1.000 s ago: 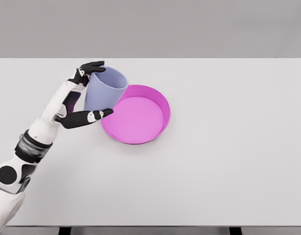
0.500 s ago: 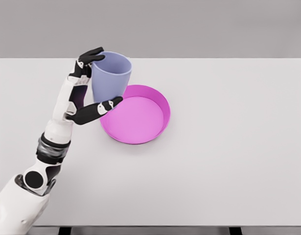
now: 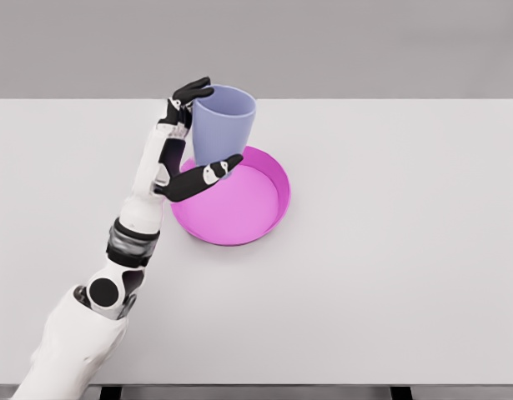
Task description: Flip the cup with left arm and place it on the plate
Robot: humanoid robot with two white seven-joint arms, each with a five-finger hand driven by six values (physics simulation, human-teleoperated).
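The left hand (image 3: 188, 142) grips the lavender cup (image 3: 223, 125) — fingers on its far wall, thumb near the base — holding it upright over the magenta plate's (image 3: 277, 179) back rim, ready for lowering.

We find no text, label, brand, number or sign to read anywhere. The cup (image 3: 223, 125), the plate (image 3: 239, 200) and the table (image 3: 389, 250) all have plain, unmarked surfaces.
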